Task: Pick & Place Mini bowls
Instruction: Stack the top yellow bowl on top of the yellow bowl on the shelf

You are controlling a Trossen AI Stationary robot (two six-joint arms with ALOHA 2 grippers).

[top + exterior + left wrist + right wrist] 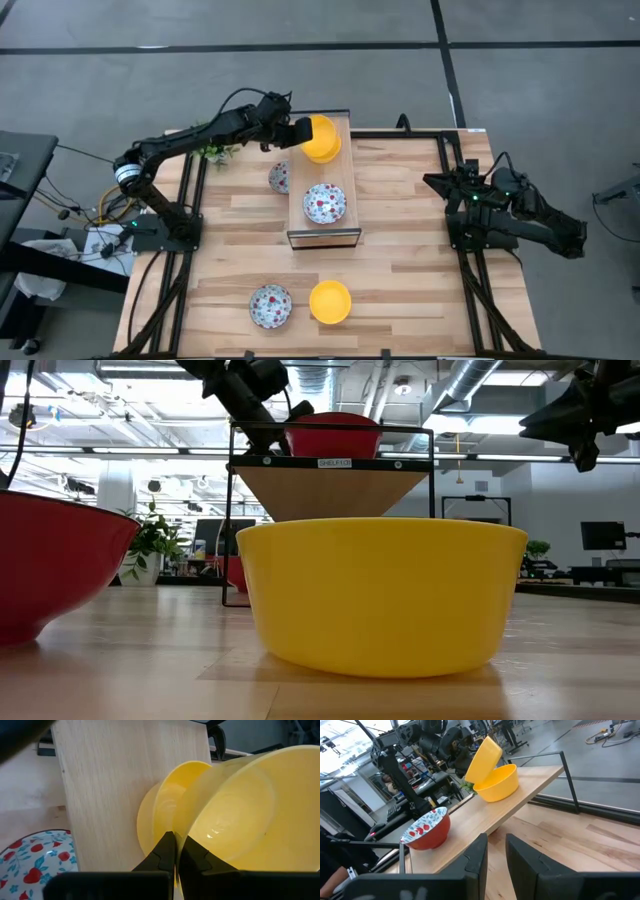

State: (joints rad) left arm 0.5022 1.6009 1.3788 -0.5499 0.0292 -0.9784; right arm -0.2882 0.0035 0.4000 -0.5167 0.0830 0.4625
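Atop shelf point(298, 190): left gripper point(176, 851) pinches tilted yellow bowl point(483, 759) by rim; glossy, prob. slippery, stiff, light. Right gripper point(494, 851) spread, idle.

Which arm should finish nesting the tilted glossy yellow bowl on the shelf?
Left. The left gripper already grips the tilted yellow bowl over the second yellow bowl on the wooden shelf; the right gripper waits apart.

wooden table point(400, 250) bears shelf point(296, 215), three bowls point(330, 301), plant point(213, 152).
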